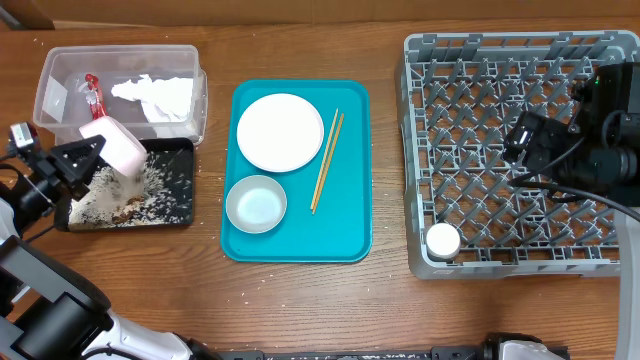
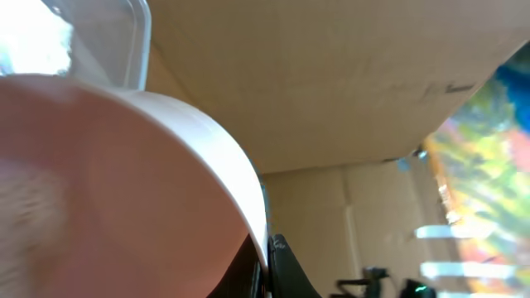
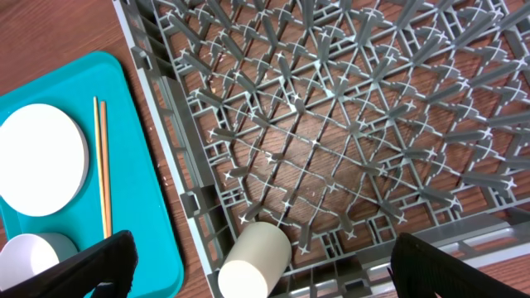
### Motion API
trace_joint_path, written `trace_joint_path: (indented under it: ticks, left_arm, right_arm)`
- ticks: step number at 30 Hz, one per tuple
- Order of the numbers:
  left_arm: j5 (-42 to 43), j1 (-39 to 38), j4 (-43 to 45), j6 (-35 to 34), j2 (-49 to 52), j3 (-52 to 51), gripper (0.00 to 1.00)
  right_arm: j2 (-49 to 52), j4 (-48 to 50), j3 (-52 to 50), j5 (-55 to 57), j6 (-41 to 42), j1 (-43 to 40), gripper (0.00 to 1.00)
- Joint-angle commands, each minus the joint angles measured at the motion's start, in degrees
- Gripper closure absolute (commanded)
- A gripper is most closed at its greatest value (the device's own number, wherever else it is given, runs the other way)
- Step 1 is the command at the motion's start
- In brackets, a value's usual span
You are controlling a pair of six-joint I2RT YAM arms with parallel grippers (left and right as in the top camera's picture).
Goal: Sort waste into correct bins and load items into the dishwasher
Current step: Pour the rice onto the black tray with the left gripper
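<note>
My left gripper (image 1: 88, 158) is shut on the rim of a pink bowl (image 1: 116, 145), holding it tilted over the black tray (image 1: 172, 150), where rice grains and brown scraps (image 1: 130, 198) lie. In the left wrist view the bowl (image 2: 108, 190) fills the left half of the frame, its rim pinched between my fingers (image 2: 286, 269). The clear tub (image 1: 60, 70) holds a red wrapper (image 1: 92, 92) and a white napkin (image 1: 158, 95). My right gripper (image 1: 522, 137) hangs open over the grey dish rack (image 1: 520, 45). A white cup (image 3: 248, 273) lies on its side in the rack's near left corner.
A teal tray (image 1: 350, 215) in the middle carries a white plate (image 1: 279, 132), a small bowl (image 1: 256, 203) and two wooden chopsticks (image 1: 327, 160). Stray rice grains dot the wood in front of the trays.
</note>
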Motion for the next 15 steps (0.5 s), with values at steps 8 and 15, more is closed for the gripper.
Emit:
trace_joint_path:
  ticks: [8,15]
  left_arm:
    - [3.0,-0.1,0.5,-13.6,-0.8,-0.2,0.96]
    - [3.0,-0.2,1.8,-13.5,-0.8,-0.2,0.96]
  right_arm:
    - [0.0,0.3,-0.7,-0.2,-0.2,-0.2,0.0]
    - [0.0,0.3,-0.7,-0.2,-0.2,-0.2,0.0]
